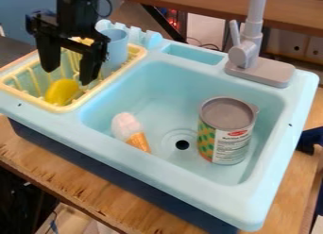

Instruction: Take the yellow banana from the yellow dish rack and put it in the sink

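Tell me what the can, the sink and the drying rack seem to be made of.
The can looks like metal or card: a stiff cylinder, printed label, with a matte grey, possibly plastic lid. The sink seems smooth moulded plastic, with rounded edges and soft sheen. The drying rack looks like satin plastic, its slats and rim one yellow.

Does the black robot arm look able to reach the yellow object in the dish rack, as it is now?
Likely yes: the claw hangs open above the dish rack, and nothing seems to cover the yellow object. The rack's near rim might leave little room.
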